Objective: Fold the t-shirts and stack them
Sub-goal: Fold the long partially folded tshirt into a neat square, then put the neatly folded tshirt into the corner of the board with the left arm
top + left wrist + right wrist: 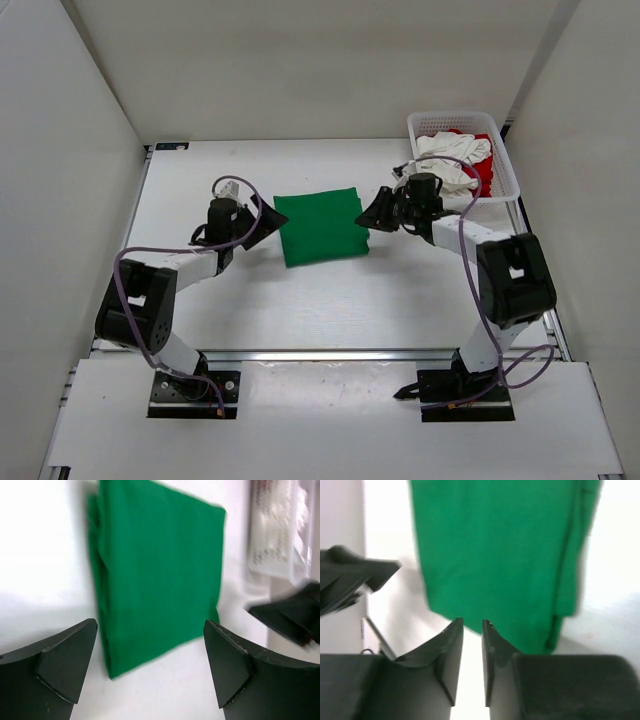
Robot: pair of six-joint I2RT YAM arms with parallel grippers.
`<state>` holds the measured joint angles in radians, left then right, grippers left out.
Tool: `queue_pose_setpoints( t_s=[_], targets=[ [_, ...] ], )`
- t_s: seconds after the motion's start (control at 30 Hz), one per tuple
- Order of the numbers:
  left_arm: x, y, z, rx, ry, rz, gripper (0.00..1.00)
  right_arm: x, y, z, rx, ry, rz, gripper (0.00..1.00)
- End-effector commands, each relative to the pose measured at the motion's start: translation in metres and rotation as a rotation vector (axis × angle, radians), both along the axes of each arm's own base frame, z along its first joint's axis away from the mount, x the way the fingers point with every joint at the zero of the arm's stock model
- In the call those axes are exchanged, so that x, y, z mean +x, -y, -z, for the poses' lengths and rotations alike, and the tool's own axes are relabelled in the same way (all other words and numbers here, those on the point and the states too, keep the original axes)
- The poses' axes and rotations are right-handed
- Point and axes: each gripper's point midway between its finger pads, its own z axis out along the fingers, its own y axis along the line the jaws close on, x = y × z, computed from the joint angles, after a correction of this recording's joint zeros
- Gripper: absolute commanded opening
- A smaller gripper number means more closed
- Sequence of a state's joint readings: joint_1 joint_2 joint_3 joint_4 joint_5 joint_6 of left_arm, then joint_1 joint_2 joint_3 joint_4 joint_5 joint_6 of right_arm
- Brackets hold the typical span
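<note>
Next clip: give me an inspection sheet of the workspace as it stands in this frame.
Surface: white table.
Job's things: green t-shirt folded flat mid-table; white t-shirt and red t-shirt bunched in the basket.
Clutter: nothing seen besides the mesh basket, far right corner.
Grippers: left gripper beside the green t-shirt's left edge, jaws wide open; right gripper at its right edge, jaws nearly closed, empty.
Cables: a purple-grey cable loops along each arm.
Surroundings: plain white walls on three sides.

White mesh basket (450,118) on table (200,200), far-right corner
</note>
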<state>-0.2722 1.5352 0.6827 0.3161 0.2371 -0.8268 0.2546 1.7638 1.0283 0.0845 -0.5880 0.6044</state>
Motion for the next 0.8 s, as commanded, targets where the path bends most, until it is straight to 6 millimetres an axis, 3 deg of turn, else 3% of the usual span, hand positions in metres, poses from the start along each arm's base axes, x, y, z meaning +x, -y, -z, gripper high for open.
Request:
queue_pose_setpoints(
  t_s=[0.0,0.1,0.2,0.27,0.37,0.4,0.47,0.5,0.53,0.6,0.7,0.73,0.77],
  targets=[
    [0.018,-0.027,0.017,0.121,-0.037,-0.066,0.98,-0.007,-0.01,-0.039,0.066,0.12,0.011,0.24],
    [0.024,-0.026,0.037,0.14,-0.09,-0.046,0.99,-0.021,-0.013,-0.048,0.076,0.138,0.011,0.37],
    [0.026,-0.012,0.055,0.127,-0.128,0.006,0.84,-0.036,-0.017,-0.05,0.083,0.164,0.002,0.39],
    [0.025,-0.003,0.069,0.109,-0.157,0.035,0.8,-0.044,-0.019,-0.049,0.094,0.158,-0.013,0.39],
    [0.026,0.022,0.075,0.043,-0.17,0.104,0.71,-0.057,-0.015,-0.036,0.098,0.128,-0.025,0.38],
    [0.028,0.03,0.076,0.04,-0.169,0.117,0.65,-0.057,-0.015,-0.039,0.106,0.142,-0.022,0.37],
    [0.036,0.046,0.081,0.035,-0.175,0.143,0.4,-0.063,-0.009,-0.028,0.114,0.11,-0.013,0.37],
    [0.035,0.055,0.085,0.02,-0.186,0.155,0.33,-0.064,-0.007,-0.03,0.126,0.112,-0.019,0.37],
    [0.043,0.062,0.076,-0.007,-0.17,0.15,0.2,-0.064,-0.004,-0.027,0.135,0.104,-0.011,0.36],
    [0.064,0.074,0.062,-0.033,-0.13,0.139,0.04,-0.069,-0.005,-0.023,0.134,0.099,-0.022,0.35],
    [0.1,0.084,0.032,-0.07,-0.065,0.13,0.0,-0.069,-0.003,-0.02,0.125,0.089,-0.032,0.34],
    [0.109,0.077,0.03,-0.079,-0.076,0.107,0.0,-0.071,-0.004,-0.017,0.127,0.086,-0.043,0.34],
    [0.125,0.071,0.014,-0.094,-0.051,0.084,0.0,-0.073,-0.003,-0.015,0.127,0.082,-0.041,0.34]
  ],
)
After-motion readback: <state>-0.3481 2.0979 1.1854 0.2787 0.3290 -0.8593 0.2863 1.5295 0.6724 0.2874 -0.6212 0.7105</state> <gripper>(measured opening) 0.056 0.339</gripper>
